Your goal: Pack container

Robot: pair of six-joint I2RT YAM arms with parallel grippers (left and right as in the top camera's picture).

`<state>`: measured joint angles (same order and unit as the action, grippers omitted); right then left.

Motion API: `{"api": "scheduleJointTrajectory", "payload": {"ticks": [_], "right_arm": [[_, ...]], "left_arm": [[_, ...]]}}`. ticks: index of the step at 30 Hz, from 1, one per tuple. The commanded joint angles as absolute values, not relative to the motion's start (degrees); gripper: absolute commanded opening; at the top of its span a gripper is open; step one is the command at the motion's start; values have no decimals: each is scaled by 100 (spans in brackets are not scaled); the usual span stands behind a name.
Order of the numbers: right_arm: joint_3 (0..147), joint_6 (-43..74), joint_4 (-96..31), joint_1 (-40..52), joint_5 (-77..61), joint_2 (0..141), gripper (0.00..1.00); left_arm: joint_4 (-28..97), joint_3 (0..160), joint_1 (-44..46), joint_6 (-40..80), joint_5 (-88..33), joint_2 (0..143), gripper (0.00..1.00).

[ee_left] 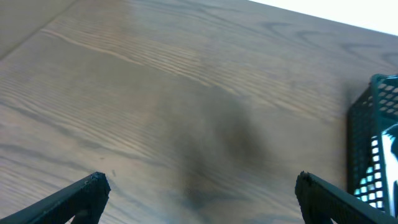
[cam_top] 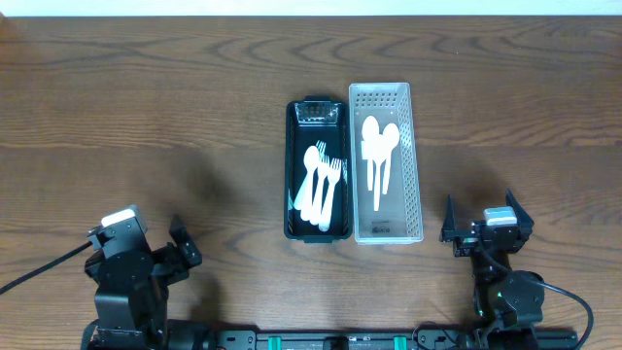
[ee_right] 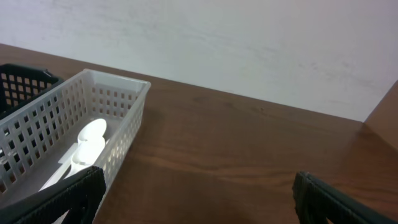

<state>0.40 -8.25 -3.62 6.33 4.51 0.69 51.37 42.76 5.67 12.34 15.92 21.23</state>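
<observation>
A black perforated container (cam_top: 292, 165) stands mid-table and holds several white plastic forks (cam_top: 324, 185). Beside it on the right stands a white perforated container (cam_top: 413, 146) with white plastic spoons (cam_top: 378, 146) inside. My left gripper (cam_top: 180, 248) is open and empty at the near left, far from both containers; the black container's corner shows in its wrist view (ee_left: 373, 143). My right gripper (cam_top: 481, 228) is open and empty at the near right, just right of the white container (ee_right: 118, 118), whose spoons (ee_right: 87, 143) show in its wrist view.
The wooden table (cam_top: 146, 117) extends around both containers. A pale wall (ee_right: 249, 43) stands beyond the table's far edge in the right wrist view.
</observation>
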Motion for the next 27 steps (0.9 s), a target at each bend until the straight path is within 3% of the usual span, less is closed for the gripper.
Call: {"api": "scheduleJointTrajectory", "payload": {"ticks": [1,10,21,27], "right_arm": [[32,-928,-390,574,405,30,99],[32,-928,-390,574,405,30,99],[32,-928,-390,574,405,32,99],[32,-928,-390,574,405,32,99]], "left_arm": [[5271,4250,322,926,1846,1942,98],[4976,3256,-248,919,1656,115,98],[733,991,-336,858,1238,12,98],[-106,104,-338,858,808,10,98]]}}
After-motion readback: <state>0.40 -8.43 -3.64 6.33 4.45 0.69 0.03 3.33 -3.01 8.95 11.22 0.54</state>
